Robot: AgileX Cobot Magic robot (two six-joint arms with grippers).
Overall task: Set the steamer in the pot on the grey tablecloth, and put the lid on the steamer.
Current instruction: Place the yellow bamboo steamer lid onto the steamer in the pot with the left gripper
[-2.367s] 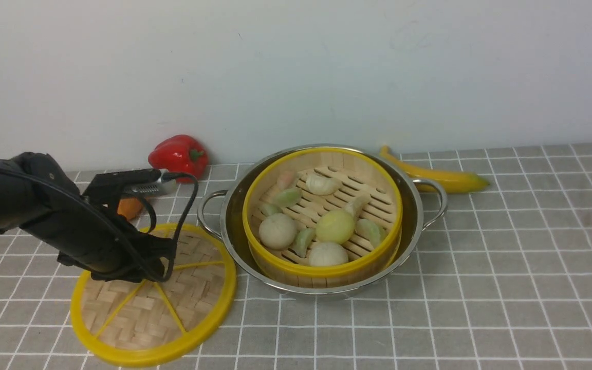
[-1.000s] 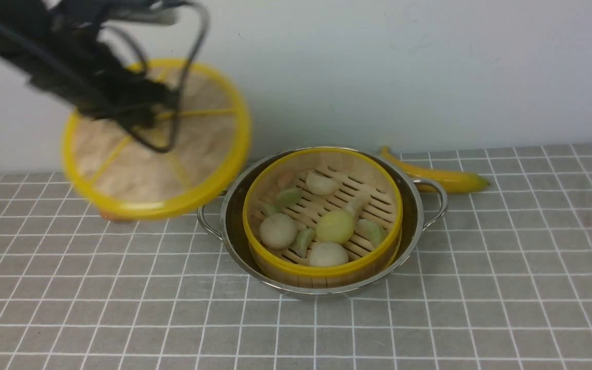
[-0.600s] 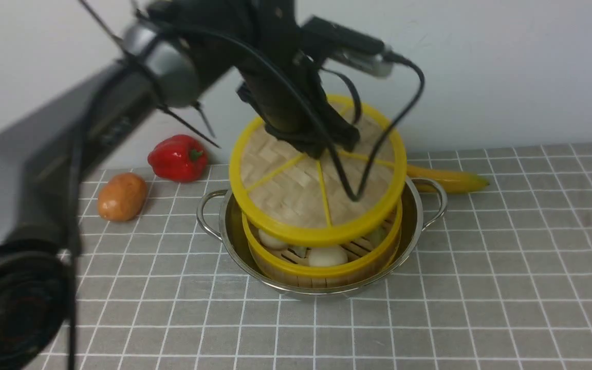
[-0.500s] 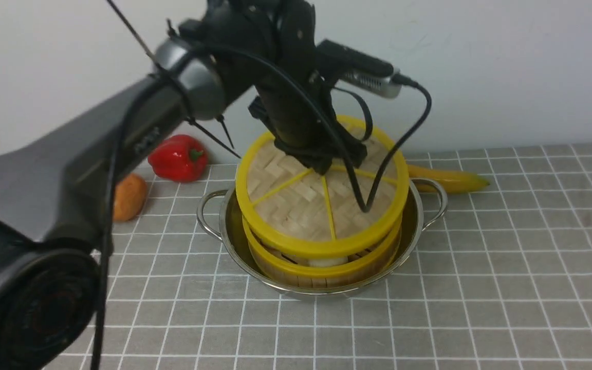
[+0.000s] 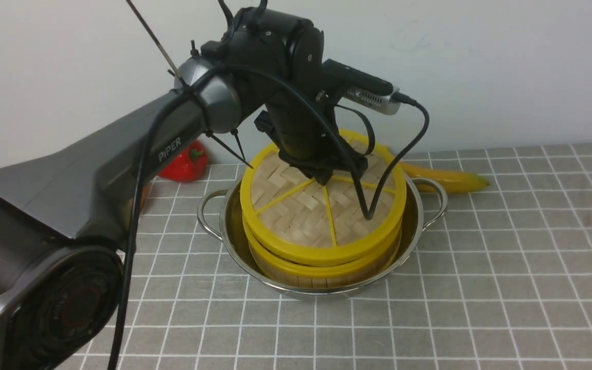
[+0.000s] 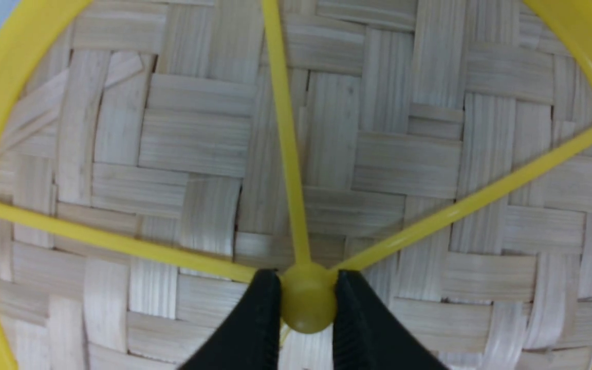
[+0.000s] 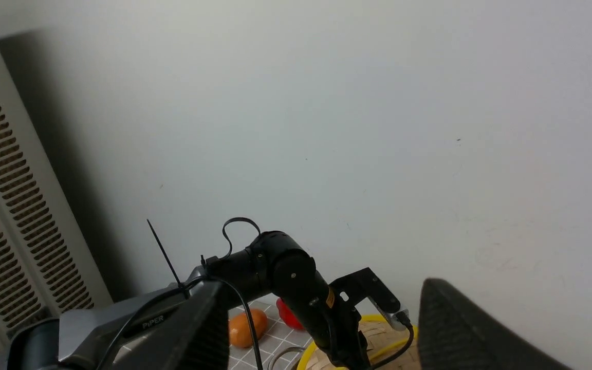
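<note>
My left gripper (image 6: 307,300) is pinching the small yellow hub (image 6: 307,313) in the centre of the lid (image 5: 296,216). The two black fingers (image 6: 252,329) press on it from both sides, with the hub exactly between them. The lid lies on top of the steamer (image 5: 321,271), and as far as I can see from the front, its rim sits nearly flat on the steamer's rim. The steamer stands inside the pot (image 5: 232,236), in the middle of the grey tablecloth (image 5: 481,288).

I judge the lid to be light: thin woven bamboo in a stiff yellow ring with thin spokes. The weave is probably a little fragile, so I would not push down on it. The hub is the only good place to take hold — it is round and looks smooth, so the lid may turn or tilt in my grip.

My right gripper (image 7: 321,290) is far from the work, raised and pointing at the wall; its fingers are spread wide and hold nothing.
</note>
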